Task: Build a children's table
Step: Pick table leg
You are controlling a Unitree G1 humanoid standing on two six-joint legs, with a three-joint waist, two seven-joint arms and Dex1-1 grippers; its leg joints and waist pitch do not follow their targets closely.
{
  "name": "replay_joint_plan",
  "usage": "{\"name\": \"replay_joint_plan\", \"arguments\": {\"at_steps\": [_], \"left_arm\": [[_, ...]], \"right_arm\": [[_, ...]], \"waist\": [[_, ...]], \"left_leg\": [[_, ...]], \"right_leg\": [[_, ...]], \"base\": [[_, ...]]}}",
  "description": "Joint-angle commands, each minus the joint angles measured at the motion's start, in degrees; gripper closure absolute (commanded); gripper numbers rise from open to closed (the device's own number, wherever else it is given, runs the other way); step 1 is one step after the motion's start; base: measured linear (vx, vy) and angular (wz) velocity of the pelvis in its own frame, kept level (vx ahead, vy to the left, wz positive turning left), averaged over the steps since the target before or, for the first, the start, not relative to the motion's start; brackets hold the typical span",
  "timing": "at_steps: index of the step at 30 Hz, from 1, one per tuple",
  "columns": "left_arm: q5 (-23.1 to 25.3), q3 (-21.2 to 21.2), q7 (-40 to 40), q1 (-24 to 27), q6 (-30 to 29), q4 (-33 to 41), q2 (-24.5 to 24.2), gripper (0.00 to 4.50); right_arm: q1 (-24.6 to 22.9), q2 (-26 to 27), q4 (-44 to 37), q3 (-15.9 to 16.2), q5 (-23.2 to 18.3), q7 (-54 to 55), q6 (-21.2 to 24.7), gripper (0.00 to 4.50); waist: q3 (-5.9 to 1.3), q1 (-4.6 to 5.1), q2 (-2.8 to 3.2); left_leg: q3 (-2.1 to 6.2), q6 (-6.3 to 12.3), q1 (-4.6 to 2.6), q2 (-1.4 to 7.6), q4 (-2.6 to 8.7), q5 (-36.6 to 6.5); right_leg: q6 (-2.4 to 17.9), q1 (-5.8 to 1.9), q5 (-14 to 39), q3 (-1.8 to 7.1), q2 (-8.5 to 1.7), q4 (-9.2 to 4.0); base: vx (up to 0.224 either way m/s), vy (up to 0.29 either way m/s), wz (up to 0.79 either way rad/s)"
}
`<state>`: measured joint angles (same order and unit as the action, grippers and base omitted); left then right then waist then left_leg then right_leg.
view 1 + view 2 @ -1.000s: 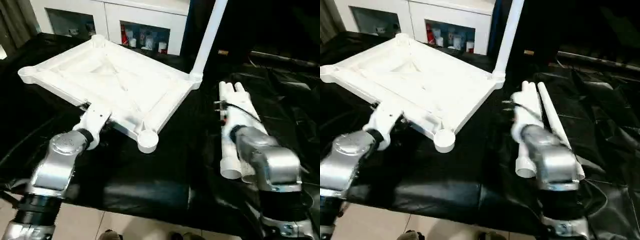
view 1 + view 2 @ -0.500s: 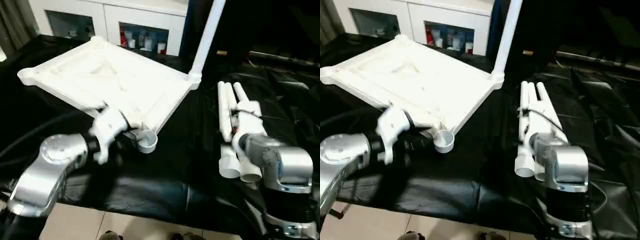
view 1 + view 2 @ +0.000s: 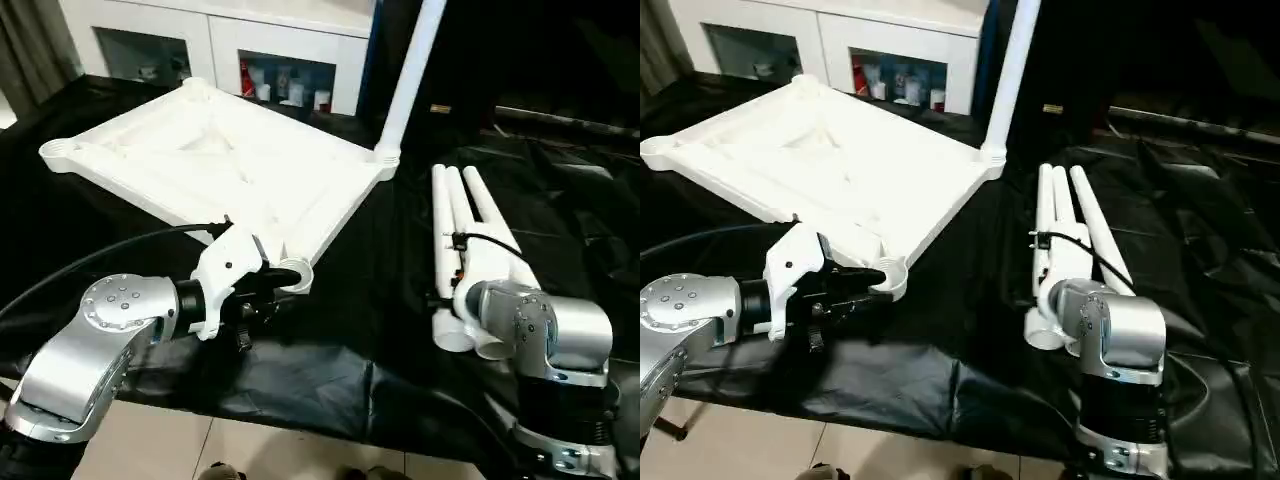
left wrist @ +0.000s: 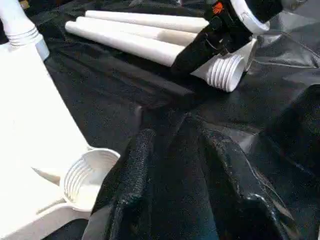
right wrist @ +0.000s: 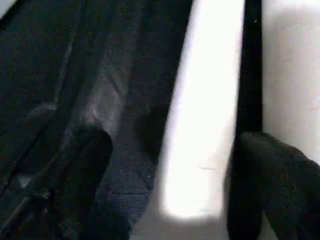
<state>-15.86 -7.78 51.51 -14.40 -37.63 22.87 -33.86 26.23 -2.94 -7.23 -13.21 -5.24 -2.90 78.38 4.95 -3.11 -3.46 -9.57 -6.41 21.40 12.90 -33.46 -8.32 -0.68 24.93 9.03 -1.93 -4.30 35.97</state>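
We see table top [image 3: 230,170] underside up; loose legs [image 3: 460,215] run 12-to-6, threaded ends near. Left gripper [image 4: 170,165] spread beside corner socket [image 4: 87,172]; right gripper [image 5: 170,170] spread astride one leg.

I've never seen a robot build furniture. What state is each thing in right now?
Table top: upside down, ribbed underside up.
Fitted leg: upright in the far right corner socket.
Near corner socket: empty.
Three loose legs: lying side by side on the black sheet.
Left hand: beside the near socket.
Right hand: open, astride one loose leg.

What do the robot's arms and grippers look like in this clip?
Both forearms are silver metal with rounded joints; the left arm has a white wrist housing and a black cable. The right arm carries a thin black cable. Each gripper has two black fingers.
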Motion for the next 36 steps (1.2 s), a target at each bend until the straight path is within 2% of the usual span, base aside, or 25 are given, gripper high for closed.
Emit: {"name": "replay_joint_plan", "arguments": {"at_steps": [1,3,5,12,14,15,20,21,23,24,25,26,27,28,29,31,33,34,35,36], "left_arm": [[-0.41,-1.10,-0.23,-0.94,-0.67,1.59,-0.48,2.86],[-0.43,-1.29,-0.31,-1.25,-0.81,1.63,-0.52,2.86],[-0.65,-1.38,-0.25,-1.40,-1.03,1.80,-0.46,2.86],[-2.60,-2.23,1.08,-1.62,-2.91,2.92,-0.67,2.86],[-3.28,-2.46,1.71,-1.81,-3.91,3.49,-1.14,2.86],[-3.23,-2.54,1.78,-1.91,-3.97,3.66,-1.29,2.58],[-1.45,-2.98,-0.23,-3.18,-4.34,2.14,-0.64,2.34],[-0.30,-3.39,-1.85,-4.02,-4.17,1.15,0.07,2.11],[2.21,-4.25,-3.91,-4.88,-1.80,-0.41,0.56,2.08],[3.39,-4.87,-4.89,-5.33,-1.33,-1.01,0.61,1.99],[3.80,-5.18,-5.29,-5.58,-1.37,-1.24,0.64,1.99],[3.06,-4.74,-5.42,-5.70,-1.77,-1.34,1.19,1.69],[1.84,-4.19,-5.20,-5.80,-2.28,-1.29,1.91,1.69],[1.01,-3.86,-5.02,-5.89,-2.61,-1.23,2.39,1.67],[0.21,-3.79,-4.89,-6.32,-3.15,-1.14,3.01,1.67],[0.53,-4.04,-5.39,-6.93,-3.52,-1.63,3.26,1.36],[0.92,-3.74,-5.83,-7.39,-2.67,-3.05,3.94,1.25],[0.90,-3.58,-6.01,-7.37,-2.57,-3.18,4.06,1.27],[0.84,-3.16,-6.48,-7.32,-2.31,-3.53,4.38,1.21],[1.05,-1.72,-8.10,-6.95,-1.10,-4.45,5.06,1.06]], "right_arm": [[0.56,0.06,1.44,-1.12,-0.55,0.43,-0.26,0.01],[0.74,0.67,3.38,-2.13,-0.92,0.41,-0.58,0.17],[0.82,0.71,4.37,-2.21,-1.03,0.30,-0.92,0.17],[1.46,0.47,7.37,-2.81,-1.48,-0.22,-1.41,0.68],[1.81,0.14,8.42,-2.83,-1.45,-0.28,-1.96,0.98],[1.96,-0.01,8.79,-2.82,-1.45,-0.20,-2.19,1.07],[2.94,-0.64,10.18,-3.53,-1.80,-0.19,-2.52,1.42],[3.40,-1.06,10.88,-3.72,-1.88,-0.30,-2.87,1.51],[3.97,-1.16,11.58,-3.81,-1.81,-0.06,-3.94,1.71],[4.29,-1.37,12.21,-3.84,-1.79,-0.01,-4.56,1.80],[4.45,-1.55,12.60,-3.85,-1.82,-0.05,-4.83,1.80],[4.56,-1.51,12.76,-3.84,-1.82,0.02,-5.07,1.95],[4.63,-1.45,12.82,-3.81,-1.79,0.15,-5.45,1.95],[4.68,-1.42,12.87,-3.78,-1.75,0.23,-5.75,2.13],[4.86,-1.45,13.06,-3.82,-1.67,0.43,-6.38,2.13],[4.88,-1.21,12.95,-4.20,-1.66,0.77,-6.94,2.33],[4.45,-0.47,12.35,-4.78,-1.71,1.42,-7.48,2.47],[4.36,-0.32,12.20,-4.86,-1.74,1.52,-7.59,2.51],[4.11,0.06,11.80,-5.06,-1.83,1.79,-7.89,2.52],[3.41,1.01,10.84,-5.06,-2.02,2.19,-8.38,2.54]], "waist": [[-4.16,0.18,1.12],[-4.25,0.16,0.98],[-4.30,0.15,1.02],[-4.42,0.11,0.65],[-4.46,0.10,0.46],[-4.45,0.12,0.57],[-4.27,0.32,0.33],[-4.15,0.32,0.61],[-4.09,0.24,0.56],[-3.85,0.25,0.89],[-3.91,0.35,0.68],[-3.95,0.29,0.91],[-3.91,0.37,0.84],[-3.78,0.42,1.53],[-3.98,0.41,1.14],[-3.81,0.34,1.99],[-3.81,0.54,1.30],[-3.89,0.50,1.51],[-3.97,0.56,1.36],[-3.86,0.64,1.53]], "left_leg": [[-0.51,-5.05,-1.03,-1.36,3.77,-20.39],[-0.59,-4.89,-1.08,-1.35,3.67,-20.19],[-0.55,-4.88,-1.03,-1.33,3.70,-19.87],[-0.74,-4.88,-0.89,-1.27,3.63,-17.93],[-0.74,-4.90,-0.95,-1.26,3.60,-18.08],[-0.72,-4.92,-0.98,-1.26,3.63,-18.16],[-0.70,-4.95,-1.01,-1.36,3.58,-19.55],[-0.67,-5.00,-1.03,-1.38,3.61,-19.69],[-0.71,-4.88,-1.28,-1.44,3.53,-20.63],[-0.52,-4.97,-0.94,-1.49,3.73,-20.95],[-0.50,-4.97,-0.93,-1.49,3.68,-21.16],[-0.47,-4.94,-1.07,-1.57,3.60,-20.99],[-0.54,-4.86,-1.06,-1.61,3.56,-21.03],[-0.50,-5.07,-1.18,-1.62,3.56,-21.91],[-0.36,-4.88,-0.91,-1.62,3.58,-21.32],[-0.38,-4.87,-1.03,-1.59,3.63,-21.30],[-0.56,-4.37,-0.86,-1.67,3.56,-20.72],[-0.54,-4.22,-0.83,-1.72,3.54,-20.21],[-0.57,-4.16,-0.79,-1.67,3.52,-19.81],[-0.58,-4.18,-0.66,-1.65,3.58,-19.48]], "right_leg": [[2.44,-2.16,25.68,1.16,-1.07,-5.36],[2.32,-2.09,25.50,1.19,-1.08,-5.38],[2.59,-2.16,24.90,1.17,-1.10,-5.26],[3.55,-2.30,22.00,1.28,-1.10,-4.77],[3.34,-2.33,22.51,1.24,-1.13,-4.71],[3.30,-2.29,22.61,1.25,-1.10,-4.74],[2.25,-2.16,25.06,1.18,-1.02,-5.15],[2.11,-2.07,25.24,1.20,-1.01,-5.21],[1.27,-1.85,26.27,1.16,-0.86,-5.61],[0.86,-2.02,26.88,1.08,-0.91,-5.68],[0.60,-2.04,27.33,1.02,-0.93,-5.70],[0.51,-2.00,27.59,0.99,-0.97,-5.65],[0.62,-1.91,27.67,1.00,-0.92,-5.78],[1.29,-1.76,27.16,0.97,-0.86,-5.94],[1.99,-2.25,26.00,0.82,-0.88,-5.57],[2.97,-2.01,23.91,0.97,-0.80,-5.42],[3.10,-2.20,23.81,0.94,-0.71,-5.50],[2.90,-2.33,24.56,0.96,-0.80,-5.43],[2.84,-2.36,24.50,0.98,-0.83,-5.44],[2.83,-2.27,24.35,0.99,-0.85,-5.46]], "base": [[0.000,0.000,0.00],[0.000,0.000,0.00],[0.000,0.000,0.00],[0.000,0.000,0.00],[0.000,0.000,0.00],[0.000,0.000,0.00],[0.000,0.000,0.00],[0.000,0.000,0.00],[0.000,0.000,0.00],[0.000,0.000,0.00],[0.000,0.000,0.00],[0.000,0.000,0.00],[0.000,0.000,0.00],[0.000,0.000,0.00],[0.000,0.000,0.00],[0.000,0.000,0.00],[0.000,0.000,0.00],[0.000,0.000,0.00],[0.000,0.000,0.00],[0.000,0.000,0.00]]}}
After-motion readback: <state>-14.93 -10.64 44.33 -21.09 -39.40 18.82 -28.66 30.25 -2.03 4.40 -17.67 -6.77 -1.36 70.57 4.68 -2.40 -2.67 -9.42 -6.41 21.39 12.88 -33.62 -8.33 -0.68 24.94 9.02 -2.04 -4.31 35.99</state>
